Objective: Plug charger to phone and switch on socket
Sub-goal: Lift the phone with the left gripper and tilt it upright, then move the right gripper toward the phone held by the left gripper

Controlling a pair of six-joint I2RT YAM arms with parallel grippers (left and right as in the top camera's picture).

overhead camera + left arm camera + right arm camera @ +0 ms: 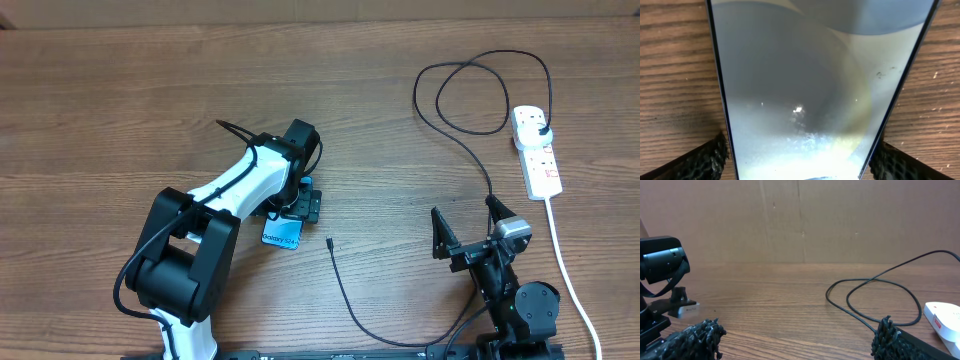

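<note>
**Operator:** Two grippers: status?

**Technician:** Left gripper point(800, 157): black fingers point(700, 160) spread, one at each long edge of the slim smartphone with a light blue screen point(805, 85), which lies flat on the brown wooden table point(120, 100). Contact cannot be determined. Right gripper point(468, 232): fingers spread, holding nothing, near the table's front edge.

**Operator:** Cable and strip?

**Technician:** Thin black charger cable point(341, 282): plug seated in the white elongated power strip point(540, 165) at far right. Connector tip point(329, 240) lies on the table, near the smartphone, not touching.
</note>
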